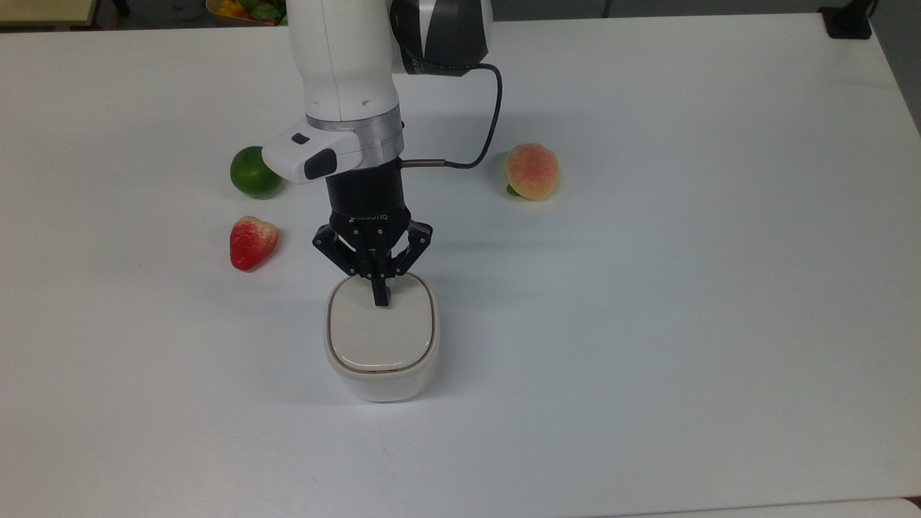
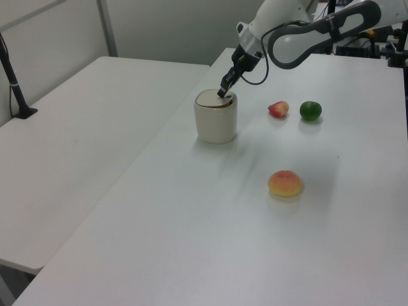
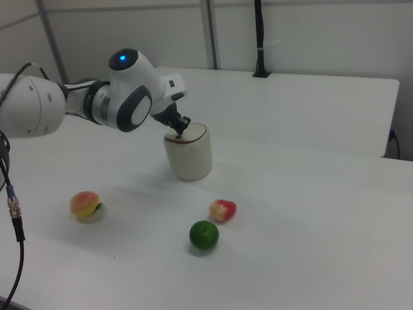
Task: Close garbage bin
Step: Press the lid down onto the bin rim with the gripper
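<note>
One step nearly done: garbage bin (image 1: 381, 342) lid almost down, still slightly raised on the gripper's side; end effector (image 1: 379, 301), fingers pressed together, touches lid at 12 o'clock edge; left: press lid down, confirm latch, retreat

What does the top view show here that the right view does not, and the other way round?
Top view alone: the whole top of the lid within the garbage bin rim, and a container of produce at the far table edge. Right view alone: the bin's side wall, a black pole on a second table, and the arm's blue light. Both: the shut gripper tip on the lid, strawberry, lime, peach.
</note>
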{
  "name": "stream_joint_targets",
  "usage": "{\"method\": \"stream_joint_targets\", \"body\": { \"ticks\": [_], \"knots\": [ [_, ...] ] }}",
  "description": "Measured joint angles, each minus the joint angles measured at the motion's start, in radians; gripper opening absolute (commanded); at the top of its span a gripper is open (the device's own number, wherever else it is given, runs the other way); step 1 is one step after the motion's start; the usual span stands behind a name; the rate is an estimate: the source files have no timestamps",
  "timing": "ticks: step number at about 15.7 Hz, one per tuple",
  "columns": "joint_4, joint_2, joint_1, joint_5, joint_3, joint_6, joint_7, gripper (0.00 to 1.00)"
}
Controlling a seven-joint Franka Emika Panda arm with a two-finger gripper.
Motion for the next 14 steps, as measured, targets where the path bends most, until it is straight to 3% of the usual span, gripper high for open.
{"method": "stream_joint_targets", "body": {
  "ticks": [14],
  "knots": [
    [-0.018, -0.001, -0.001, -0.003, 0.001, 0.000, -0.033, 0.00]
  ]
}}
